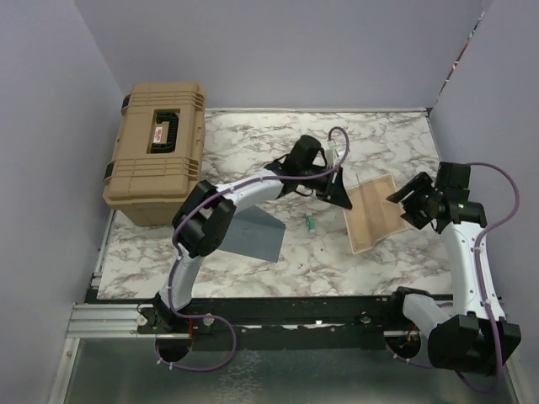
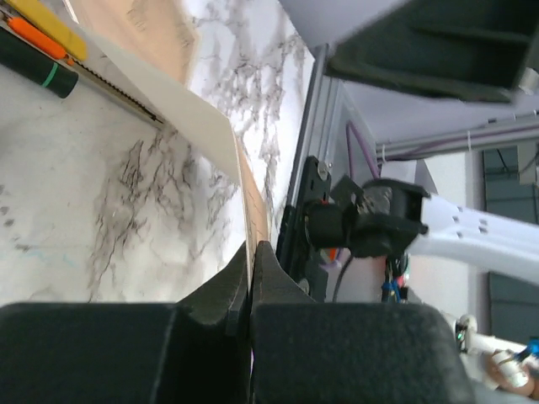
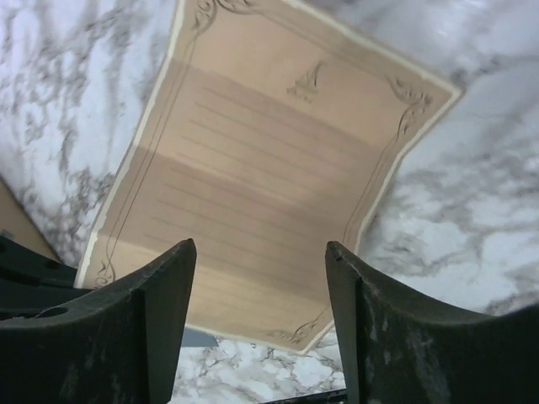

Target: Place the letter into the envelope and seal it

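Observation:
The letter (image 1: 375, 215), a tan sheet with ruled lines, a scrolled border and fold creases, lies tilted at the table's right middle. My left gripper (image 1: 340, 194) is shut on its left edge. In the left wrist view the sheet (image 2: 210, 126) runs edge-on into the closed gripper (image 2: 252, 249). My right gripper (image 1: 406, 202) is open at the sheet's right end. In its wrist view the letter (image 3: 269, 160) spreads out below the open gripper (image 3: 261, 252), with nothing between the fingers. The slate-blue envelope (image 1: 257, 234) lies flat to the left, partly under my left arm.
A big tan hard case (image 1: 157, 151) stands at the back left. A small green object (image 1: 310, 223) lies between envelope and letter. The left wrist view shows yellow, orange and dark pen-like items (image 2: 38, 46) near the sheet. The frame rail (image 1: 278, 311) runs along the near edge.

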`<action>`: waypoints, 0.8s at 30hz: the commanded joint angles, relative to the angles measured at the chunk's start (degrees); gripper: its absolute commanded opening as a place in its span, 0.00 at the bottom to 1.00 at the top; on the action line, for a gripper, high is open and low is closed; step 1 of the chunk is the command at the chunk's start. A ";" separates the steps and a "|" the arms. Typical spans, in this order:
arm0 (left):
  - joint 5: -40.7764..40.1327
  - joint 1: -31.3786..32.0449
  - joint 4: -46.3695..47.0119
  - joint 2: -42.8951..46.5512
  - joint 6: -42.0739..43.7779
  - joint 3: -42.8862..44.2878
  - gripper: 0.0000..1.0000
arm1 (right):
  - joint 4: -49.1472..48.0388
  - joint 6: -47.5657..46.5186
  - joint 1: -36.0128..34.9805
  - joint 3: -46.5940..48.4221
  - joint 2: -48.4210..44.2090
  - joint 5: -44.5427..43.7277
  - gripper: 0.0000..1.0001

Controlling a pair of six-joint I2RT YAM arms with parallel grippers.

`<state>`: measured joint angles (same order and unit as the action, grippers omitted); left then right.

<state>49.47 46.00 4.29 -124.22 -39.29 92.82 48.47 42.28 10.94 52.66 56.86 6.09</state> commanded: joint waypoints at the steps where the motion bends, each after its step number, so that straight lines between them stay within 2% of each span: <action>1: 7.49 -4.13 -15.20 7.06 16.77 -1.94 0.00 | -11.60 -10.13 0.03 2.13 2.53 13.89 0.69; 4: 8.28 -6.43 -26.99 10.68 28.60 -1.31 0.00 | -21.18 -13.85 -0.02 2.56 3.88 25.32 0.77; 7: 7.68 -8.18 -40.92 13.69 42.95 1.70 0.00 | -28.55 -15.86 -0.06 2.84 5.50 33.25 0.86; 9: 7.88 -9.24 -46.21 15.35 49.52 3.33 0.00 | -33.18 -16.53 -0.19 2.37 6.80 37.56 0.90; 12: 8.67 -10.59 -48.36 18.12 52.69 3.18 0.00 | -39.33 -16.62 -0.74 0.73 8.88 41.43 0.93; 19: 8.84 -11.71 -54.31 21.39 58.73 5.93 0.00 | -47.25 -16.23 -4.48 -3.38 13.69 41.77 0.94; 24: 8.72 -12.08 -55.88 22.72 59.71 7.78 0.00 | -70.46 -3.78 -5.05 -14.17 13.31 45.76 0.94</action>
<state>56.12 34.28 -48.21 -103.94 16.36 98.21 -3.09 29.95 6.20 44.93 70.24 47.37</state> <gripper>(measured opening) 0.002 0.938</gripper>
